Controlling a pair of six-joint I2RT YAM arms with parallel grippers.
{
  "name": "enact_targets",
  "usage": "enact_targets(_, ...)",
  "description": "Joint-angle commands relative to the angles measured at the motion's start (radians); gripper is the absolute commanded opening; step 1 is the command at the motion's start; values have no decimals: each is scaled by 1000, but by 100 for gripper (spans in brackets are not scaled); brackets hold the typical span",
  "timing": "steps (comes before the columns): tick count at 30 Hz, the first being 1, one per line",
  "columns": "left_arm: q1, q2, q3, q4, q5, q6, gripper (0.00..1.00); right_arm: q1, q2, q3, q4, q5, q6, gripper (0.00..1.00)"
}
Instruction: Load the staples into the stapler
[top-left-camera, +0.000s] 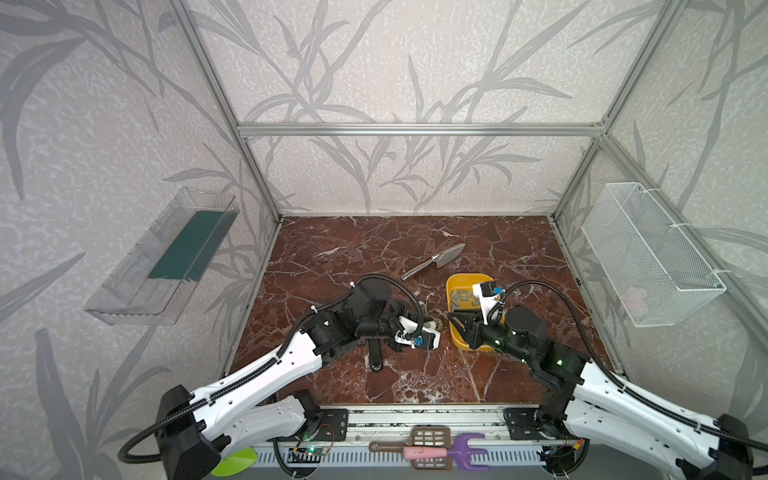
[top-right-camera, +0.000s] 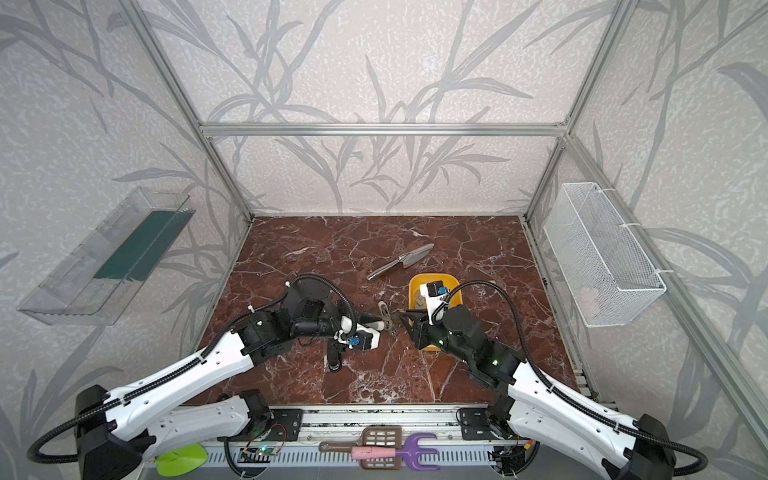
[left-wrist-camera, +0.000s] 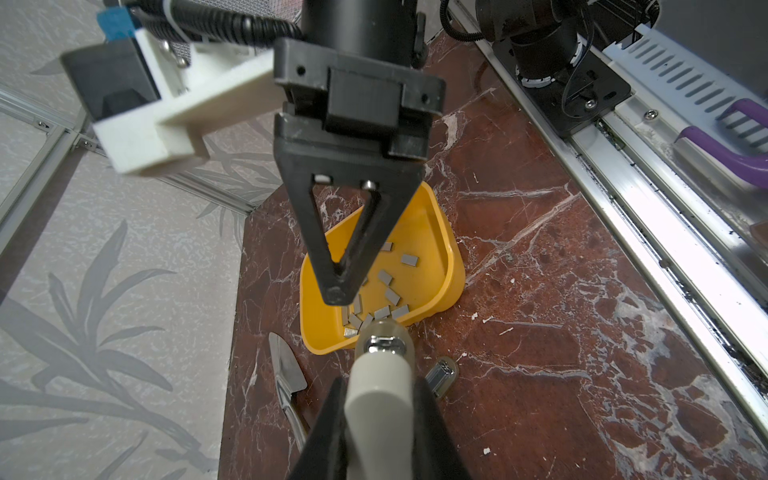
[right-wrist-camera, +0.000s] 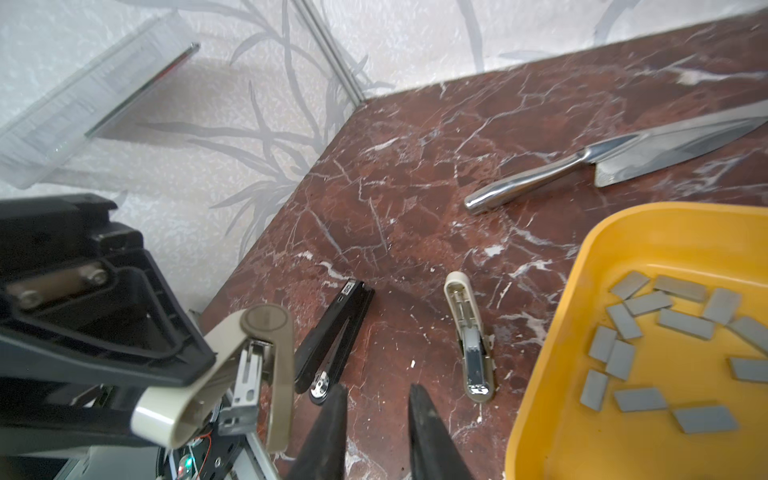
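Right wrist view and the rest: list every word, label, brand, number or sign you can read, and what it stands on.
Nothing is readable in any view.
Raised beige stapler, hinge cap: embossed mark, too blurred.
Black stapler, tip: white marks, too small.
Right frame rail, in both top views: dark mark, too small.

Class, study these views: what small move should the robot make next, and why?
Probably swing the right gripper over the yellow tray and lower onto one of the staples. Its jaws are apart and empty, while the left gripper holds the beige stapler open.
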Motion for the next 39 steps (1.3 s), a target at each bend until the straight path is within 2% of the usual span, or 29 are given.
enact_targets(1,2,-14,-9,16,12,3,0,2,-76,-21,13,19,-25,28)
enact_targets(5,1,-13,-8,15,12,3,0,9,-113,-56,164,-154,-62,29)
enact_targets(7,1,-13,-8,15,12,3,0,29,-97,-49,189,-190,-78,29)
enact_targets(16,2,-19,-8,16,12,1,0,72,77,-6,207,-207,-83,28)
enact_targets(19,1,-25,-7,18,14,-2,0,72,124,-4,203,-176,-66,28)
enact_targets(25,1,-38,-6,27,36,-18,0,71,181,6,177,-123,-51,28)
enact_targets(39,-1,-57,2,45,90,-51,0,72,290,36,189,-145,-40,28)
